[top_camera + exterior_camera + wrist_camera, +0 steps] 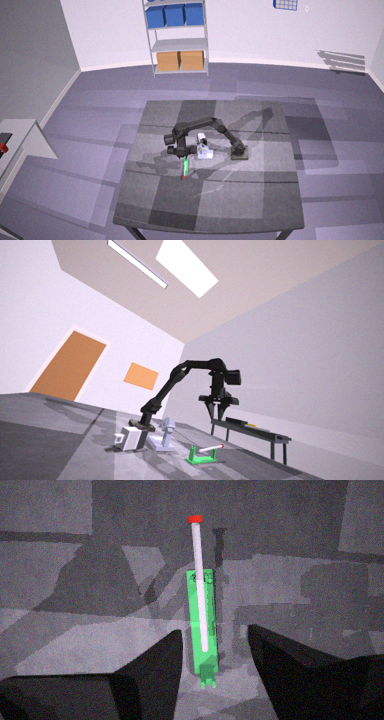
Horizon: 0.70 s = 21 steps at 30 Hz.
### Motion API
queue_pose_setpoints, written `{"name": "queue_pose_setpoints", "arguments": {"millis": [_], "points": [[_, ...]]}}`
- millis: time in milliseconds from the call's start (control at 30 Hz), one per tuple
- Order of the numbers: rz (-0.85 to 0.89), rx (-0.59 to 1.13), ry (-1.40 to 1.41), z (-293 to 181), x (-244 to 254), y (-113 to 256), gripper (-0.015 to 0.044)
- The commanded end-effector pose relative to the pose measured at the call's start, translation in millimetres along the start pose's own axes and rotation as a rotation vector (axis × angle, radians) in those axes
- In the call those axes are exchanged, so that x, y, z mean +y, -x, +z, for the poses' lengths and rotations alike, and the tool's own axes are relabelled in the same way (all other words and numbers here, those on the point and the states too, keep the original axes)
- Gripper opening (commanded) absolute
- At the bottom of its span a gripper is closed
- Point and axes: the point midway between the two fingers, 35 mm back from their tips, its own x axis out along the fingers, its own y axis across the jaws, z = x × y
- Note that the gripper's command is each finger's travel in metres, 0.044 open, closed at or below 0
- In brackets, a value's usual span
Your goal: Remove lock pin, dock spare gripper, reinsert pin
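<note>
The lock pin (185,169) (210,448) (201,605), white with a red head, lies along the green cradle (201,460) (193,615). Its head sticks out past one post. Its plain tip stops short of the other post, and the pin looks slightly tilted. My gripper (216,419) (214,634) is open and empty, pointing down above the cradle, clear of the pin. The pale mount (208,154) (167,438) stands upright beside the cradle, with no pin seen in its head; the socket hole is not clear. The spare gripper (201,136) (131,438), a white and dark block with a white loop, lies beside the mount.
My arm's base (239,157) (141,425) is bolted on the table (232,203), on the far side of the mount from the cradle. The arm arches over from there. A side bench (249,432) and a shelf rack (178,44) stand away from the table.
</note>
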Motion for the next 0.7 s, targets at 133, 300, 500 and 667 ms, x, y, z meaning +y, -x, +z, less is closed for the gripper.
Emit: {"name": "queue_pose_setpoints", "arguments": {"millis": [133, 300, 500, 667], "points": [[0.017, 0.013, 0.005, -10.4, 3.4, -62.5, 0.018], [0.017, 0.013, 0.005, -11.4, 4.1, -69.3, 0.018], [0.016, 0.013, 0.005, -12.4, 3.6, -78.0, 0.018], [0.016, 0.013, 0.005, -13.3, 3.3, -86.2, 0.018]]}}
